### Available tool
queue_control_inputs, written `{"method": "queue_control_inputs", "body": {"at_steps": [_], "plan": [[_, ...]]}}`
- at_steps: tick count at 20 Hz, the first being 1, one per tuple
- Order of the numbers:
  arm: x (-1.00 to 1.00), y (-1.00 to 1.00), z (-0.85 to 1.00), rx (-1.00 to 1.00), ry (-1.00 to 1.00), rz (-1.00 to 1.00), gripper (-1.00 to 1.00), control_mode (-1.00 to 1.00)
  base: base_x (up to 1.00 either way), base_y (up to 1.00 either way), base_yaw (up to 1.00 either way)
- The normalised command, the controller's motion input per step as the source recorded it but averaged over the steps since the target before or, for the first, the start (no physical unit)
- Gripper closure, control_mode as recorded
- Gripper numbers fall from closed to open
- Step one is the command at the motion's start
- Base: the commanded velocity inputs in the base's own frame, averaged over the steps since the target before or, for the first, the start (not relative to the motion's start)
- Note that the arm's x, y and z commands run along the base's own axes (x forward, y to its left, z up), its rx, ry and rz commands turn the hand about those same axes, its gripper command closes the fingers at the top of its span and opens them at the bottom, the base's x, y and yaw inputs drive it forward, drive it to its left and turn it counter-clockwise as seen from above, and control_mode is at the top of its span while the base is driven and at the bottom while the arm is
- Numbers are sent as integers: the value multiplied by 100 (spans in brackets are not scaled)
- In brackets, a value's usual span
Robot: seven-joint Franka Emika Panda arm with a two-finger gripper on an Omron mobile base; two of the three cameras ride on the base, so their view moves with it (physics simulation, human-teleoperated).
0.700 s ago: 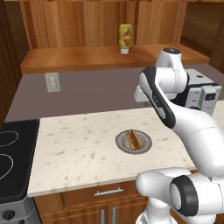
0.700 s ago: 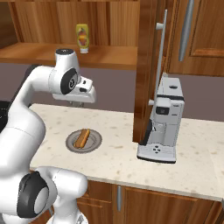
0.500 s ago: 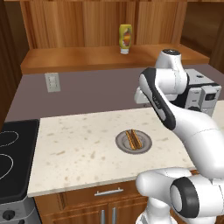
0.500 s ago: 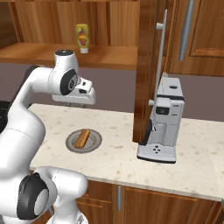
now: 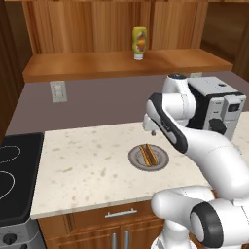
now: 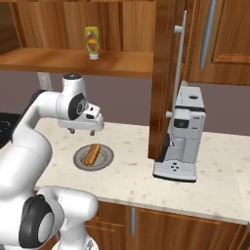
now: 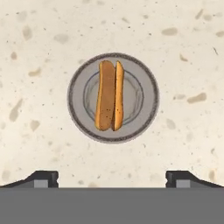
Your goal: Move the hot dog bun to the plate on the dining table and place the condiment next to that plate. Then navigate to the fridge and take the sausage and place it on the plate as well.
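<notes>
One bun: the hot dog bun [image 7: 109,96] lies split-side up in the middle of the small plate [image 7: 145,114] on the speckled counter [image 5: 92,168].
Gripper: we see the gripper [image 6: 81,131] above the plate, fingers spread wide and empty.
Approach: we judge a straight descent best, fingers straddling the bun across its narrow width.
Condiment: the condiment bottle [image 5: 139,43] stands upright on the wooden ledge [image 5: 97,63], well apart.

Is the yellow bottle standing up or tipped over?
Standing up. The condiment bottle sits upright on the wooden shelf, cap down.
</notes>
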Motion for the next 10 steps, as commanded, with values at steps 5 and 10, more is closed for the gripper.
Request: {"method": "queue_control_inputs", "body": {"at_steps": [5,10], "plan": [[28,21,-70,0,3,0,-100,-100,0,0,0],[44,6,-60,0,0,0,-100,-100,0,0,0]]}}
